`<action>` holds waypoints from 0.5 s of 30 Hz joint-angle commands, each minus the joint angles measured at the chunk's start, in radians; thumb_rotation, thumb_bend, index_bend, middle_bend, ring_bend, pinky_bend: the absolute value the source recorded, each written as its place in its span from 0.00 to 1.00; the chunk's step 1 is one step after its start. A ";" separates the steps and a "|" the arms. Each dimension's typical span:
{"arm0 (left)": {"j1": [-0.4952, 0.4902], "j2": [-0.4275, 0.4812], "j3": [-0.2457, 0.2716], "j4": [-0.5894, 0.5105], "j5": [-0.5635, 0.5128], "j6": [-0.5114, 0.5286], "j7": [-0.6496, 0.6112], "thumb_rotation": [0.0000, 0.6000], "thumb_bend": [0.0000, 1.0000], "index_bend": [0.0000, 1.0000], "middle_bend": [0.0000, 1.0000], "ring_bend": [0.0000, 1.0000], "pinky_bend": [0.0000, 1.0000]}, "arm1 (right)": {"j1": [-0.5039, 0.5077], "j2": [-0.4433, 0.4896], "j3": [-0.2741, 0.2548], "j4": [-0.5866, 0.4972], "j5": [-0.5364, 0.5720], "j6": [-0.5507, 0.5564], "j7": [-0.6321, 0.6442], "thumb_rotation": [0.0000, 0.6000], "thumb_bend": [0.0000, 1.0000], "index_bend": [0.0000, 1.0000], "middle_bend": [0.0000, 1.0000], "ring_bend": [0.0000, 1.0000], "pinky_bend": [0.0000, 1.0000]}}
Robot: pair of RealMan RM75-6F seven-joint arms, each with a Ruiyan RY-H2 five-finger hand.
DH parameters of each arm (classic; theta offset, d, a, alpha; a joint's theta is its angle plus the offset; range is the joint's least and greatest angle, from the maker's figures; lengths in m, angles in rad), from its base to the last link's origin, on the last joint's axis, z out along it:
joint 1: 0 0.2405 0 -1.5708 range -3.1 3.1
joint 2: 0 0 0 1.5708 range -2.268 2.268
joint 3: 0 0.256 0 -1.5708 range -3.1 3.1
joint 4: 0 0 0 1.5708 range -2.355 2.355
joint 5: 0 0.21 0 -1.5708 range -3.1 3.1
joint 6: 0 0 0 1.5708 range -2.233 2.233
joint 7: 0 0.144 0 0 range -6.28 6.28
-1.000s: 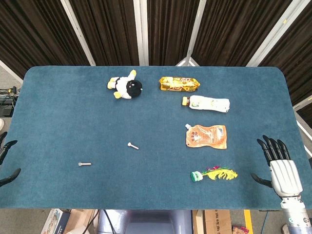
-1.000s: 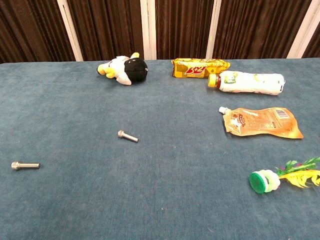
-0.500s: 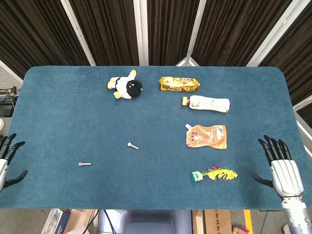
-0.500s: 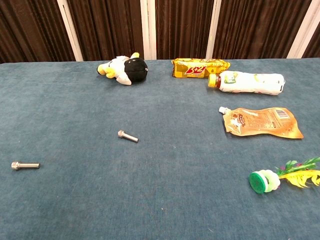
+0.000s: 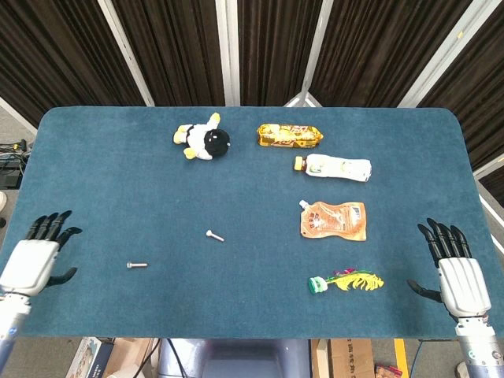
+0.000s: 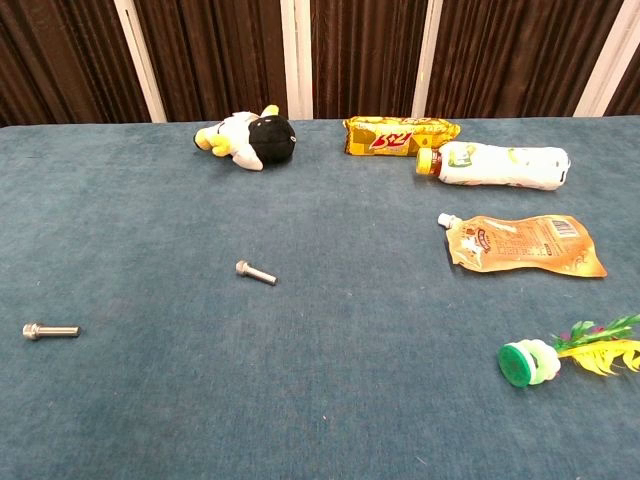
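My left hand [image 5: 37, 253] hovers over the table's front left corner, fingers spread, holding nothing; the nearest thing is a steel bolt [image 5: 136, 265] to its right. My right hand [image 5: 454, 268] hangs at the front right edge, fingers apart and empty, with a green-capped feather toy [image 5: 346, 281] to its left. A second bolt [image 5: 214, 235] lies near the middle. The chest view shows neither hand, only the objects on the table.
On the blue table [image 5: 118, 189] lie a black-and-white plush [image 5: 203, 139], a yellow snack pack [image 5: 289, 135], a white bottle [image 5: 337, 167] on its side and an orange spout pouch [image 5: 334, 220]. Dark curtains hang behind.
My left hand has come down from the table's left edge and moved right over the front left corner. The right hand has barely moved. The objects lie as before.
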 commanded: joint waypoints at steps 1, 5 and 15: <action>-0.095 -0.056 -0.036 -0.078 -0.165 -0.121 0.196 1.00 0.33 0.26 0.03 0.00 0.00 | 0.000 -0.001 0.000 0.000 0.002 -0.001 -0.003 1.00 0.11 0.11 0.07 0.06 0.00; -0.144 -0.109 -0.048 -0.107 -0.285 -0.165 0.296 1.00 0.34 0.28 0.03 0.00 0.00 | 0.000 -0.001 0.002 0.001 0.006 -0.001 -0.003 1.00 0.11 0.11 0.07 0.06 0.00; -0.238 -0.263 -0.049 -0.084 -0.444 -0.156 0.468 1.00 0.36 0.31 0.03 0.00 0.00 | 0.000 -0.003 0.003 0.001 0.009 -0.003 -0.006 1.00 0.12 0.11 0.07 0.06 0.00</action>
